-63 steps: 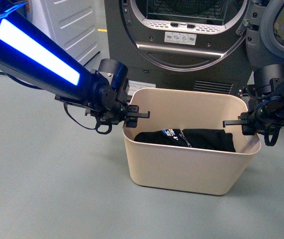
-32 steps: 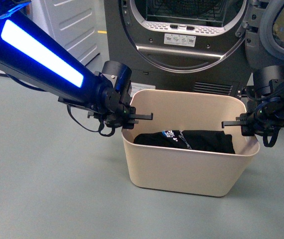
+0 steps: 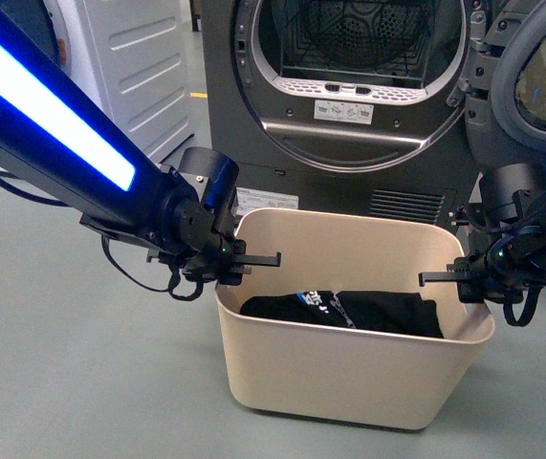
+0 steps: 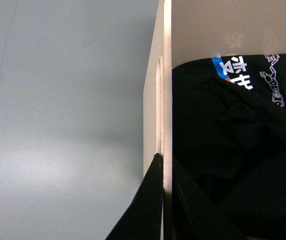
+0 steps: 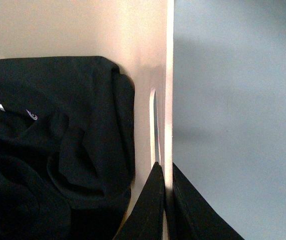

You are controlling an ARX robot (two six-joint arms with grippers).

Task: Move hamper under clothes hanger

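The hamper (image 3: pixel 349 368) is a beige tub on the floor in front of the dryer, with black clothes (image 3: pixel 344 311) lying in it. My left gripper (image 3: pixel 253 260) is shut on its left end rim, one finger inside and one outside. My right gripper (image 3: pixel 440 278) is shut the same way on the right end rim. In the left wrist view the gripper (image 4: pixel 165 162) pinches the thin hamper wall (image 4: pixel 167 75). The right wrist view shows the gripper (image 5: pixel 166 170) clamped on the wall (image 5: pixel 132 40) just by a handle slot (image 5: pixel 153 120). The clothes hanger is out of view.
A dark-grey dryer (image 3: pixel 349 182) with its drum open stands right behind the hamper. Its round door (image 3: pixel 540 67) hangs open at the right. A white appliance (image 3: pixel 129 67) stands at the back left. Grey-green floor (image 3: pixel 81 382) lies to the left and in front.
The hamper, held at both ends throughout, has shifted lower in the front view and a little left. The dryer also sits lower in the frame, showing more of its drum.
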